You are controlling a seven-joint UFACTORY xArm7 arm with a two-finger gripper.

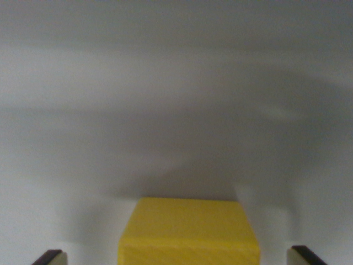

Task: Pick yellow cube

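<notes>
Wrist view, single frame. The yellow cube sits on a pale grey surface, low in the frame and midway between the two fingertips of the gripper; one dark-edged tip shows at the wrist view's left corner, the other at the wrist view's right corner; the jaws are spread wide, each tip standing clear of the cube with bare surface showing on both sides; nothing is pinched. The cube lies square to the jaws; one flat face is turned up and a second, darker face turns toward the camera, the edge between them running straight across from finger to finger; its sides look alike, so no long axis can be told; its lower part is cut off by the frame's bottom edge. Soft shadows fall on the surface beyond the cube, away from the jaws. No containers are in view.
</notes>
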